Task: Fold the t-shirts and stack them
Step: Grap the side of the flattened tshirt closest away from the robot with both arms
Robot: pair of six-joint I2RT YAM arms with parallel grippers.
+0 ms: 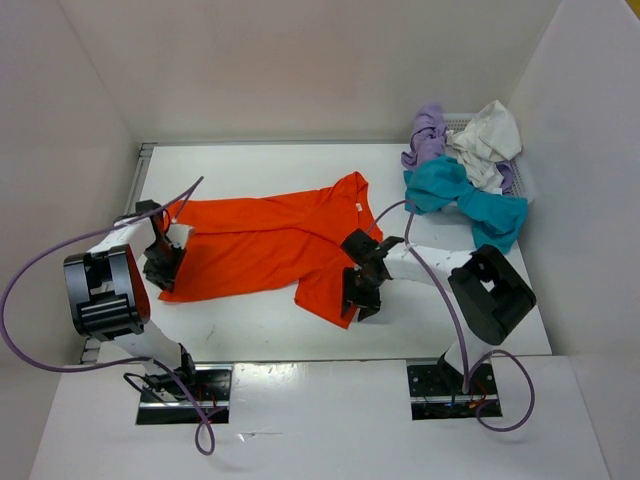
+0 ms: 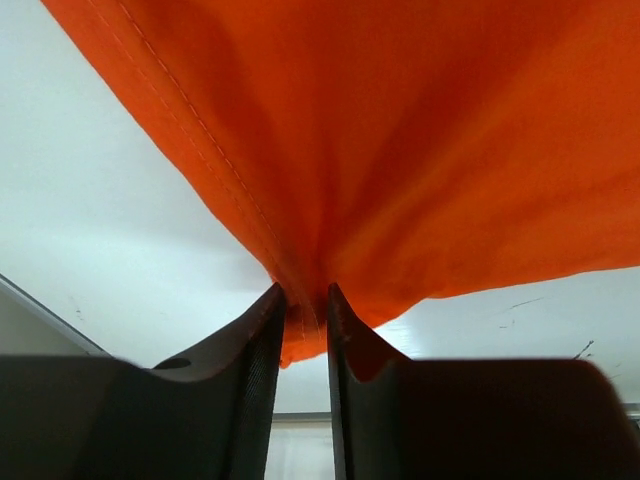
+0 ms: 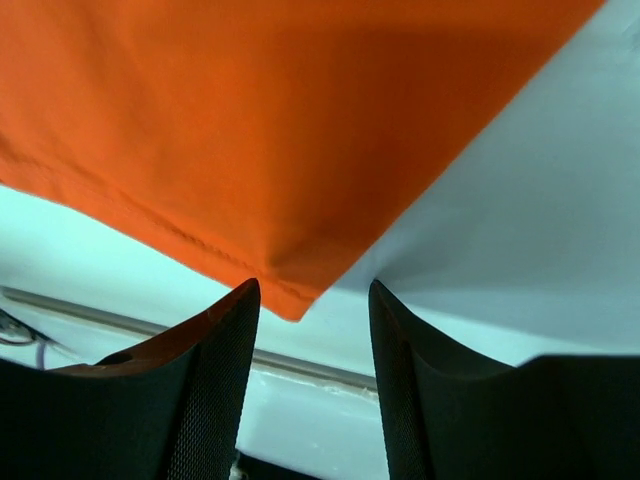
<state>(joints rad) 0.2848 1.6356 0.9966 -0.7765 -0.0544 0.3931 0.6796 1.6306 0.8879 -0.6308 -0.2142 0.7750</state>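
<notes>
Left claw [image 2: 305,295] pinched narrow on a stitched edge of the orange t-shirt [image 1: 270,245]; right claw [image 3: 313,290] spread wide at its near corner, gripping nothing. Barely begun, seemingly: orange cloth thin, matte, spread unfolded mid-worktop [image 1: 400,330]. Teal t-shirt [image 1: 465,195], lavender t-shirt [image 1: 428,135], off-white t-shirt [image 1: 490,135] crumpled far right, in and over the mesh basket [image 1: 515,178]. No stack yet.

The flat white bench [image 1: 250,325] carries an orange cloth t-shirt [image 1: 265,240], spread across its middle with the hem toward the left and one sleeve toward the near edge. In the far right corner stands a white plastic mesh basket [image 1: 516,178]. A teal-blue cloth t-shirt [image 1: 470,200] spills over its rim onto the bench.
</notes>
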